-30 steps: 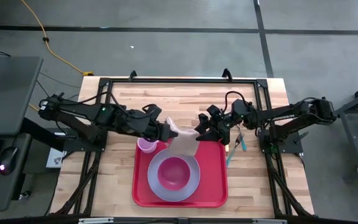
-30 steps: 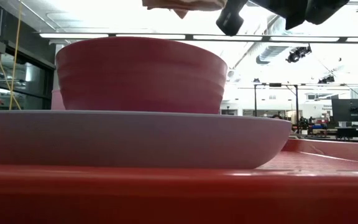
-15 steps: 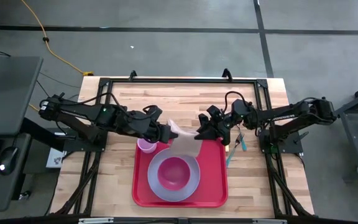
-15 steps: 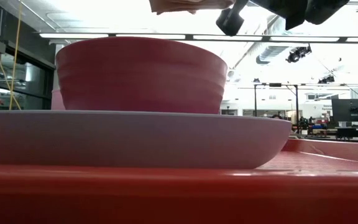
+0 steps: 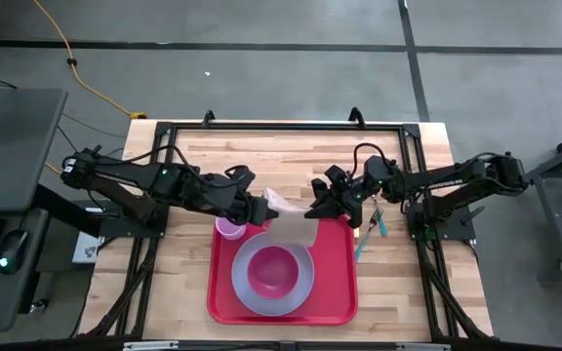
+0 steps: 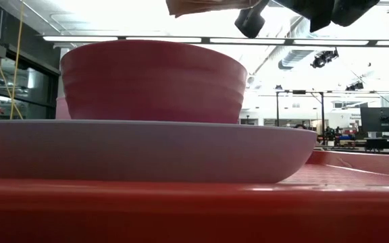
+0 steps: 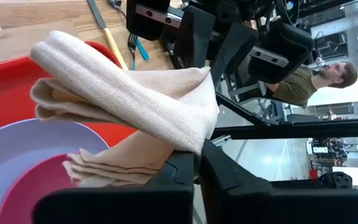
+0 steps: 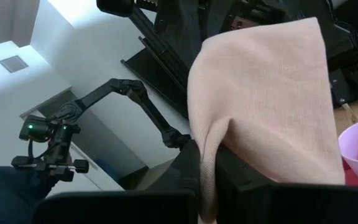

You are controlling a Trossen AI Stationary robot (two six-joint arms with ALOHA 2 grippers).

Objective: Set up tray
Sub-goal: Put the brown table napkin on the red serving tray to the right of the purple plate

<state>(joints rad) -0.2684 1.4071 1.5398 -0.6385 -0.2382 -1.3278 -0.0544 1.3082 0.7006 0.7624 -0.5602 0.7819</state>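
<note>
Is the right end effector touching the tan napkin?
Touching. In the right wrist view the right end effector is shut on a fold of the tan napkin, with cloth pinched between its fingers.

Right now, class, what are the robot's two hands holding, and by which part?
Both grip the tan napkin above the tray: the left hand pinches one edge, the right hand the opposite edge.

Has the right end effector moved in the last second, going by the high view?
No: the right end effector stayed in place at the tray's far rim, only closing on the napkin.
</note>
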